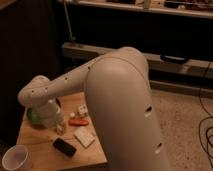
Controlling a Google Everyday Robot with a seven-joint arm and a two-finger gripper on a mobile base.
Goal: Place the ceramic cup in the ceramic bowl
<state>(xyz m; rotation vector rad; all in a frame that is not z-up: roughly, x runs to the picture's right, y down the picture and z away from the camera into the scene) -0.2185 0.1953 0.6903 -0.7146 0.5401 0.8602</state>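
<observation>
The white ceramic cup [15, 157] stands upright at the front left corner of the wooden table [45, 150], with its mouth up. The green ceramic bowl [33, 116] sits at the table's back left, mostly hidden behind my arm. My gripper [59, 126] hangs low over the table just right of the bowl and well behind the cup. It holds nothing that I can see.
A black flat object [65, 146] lies in the table's middle front, with a white rectangular block [84, 136] to its right. A red-orange item [78, 121] and a small white cube [80, 111] lie behind them. My large arm [120, 100] covers the table's right side.
</observation>
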